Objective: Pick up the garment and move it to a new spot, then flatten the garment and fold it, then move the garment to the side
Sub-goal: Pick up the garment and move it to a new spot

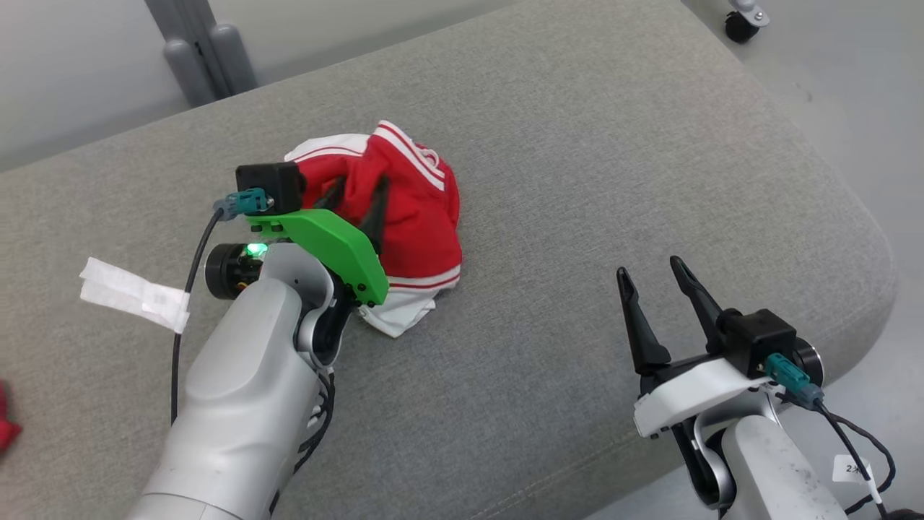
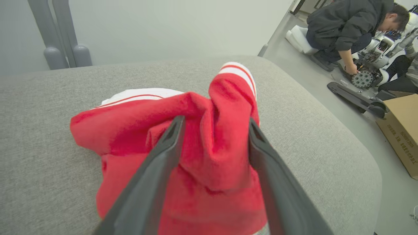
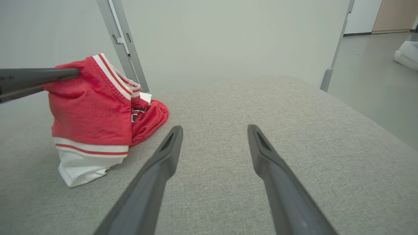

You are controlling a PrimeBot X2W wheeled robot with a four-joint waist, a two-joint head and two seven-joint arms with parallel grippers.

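A white paper strip (image 1: 133, 294) lay at the left of the grey cushion (image 1: 577, 144), a caster wheel (image 1: 742, 25) sat upper right, and a person (image 2: 343, 26) crouched above a cardboard box (image 2: 402, 130) at the left wrist view's right.

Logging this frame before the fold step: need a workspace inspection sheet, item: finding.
Surface: grey cushion, flat fabric top.
Job's things: red and white garment, bunched in a heap, not flattened.
Clutter: white tape strip left of the left arm; red scrap at the head view's left edge.
Hands: left hand open, fingers either side of a raised red fold; right hand open, apart from the garment.
Cables: black left wrist cable; black right wrist cable.
Surroundings: person crouched on the floor, cardboard box, grey posts behind the cushion.
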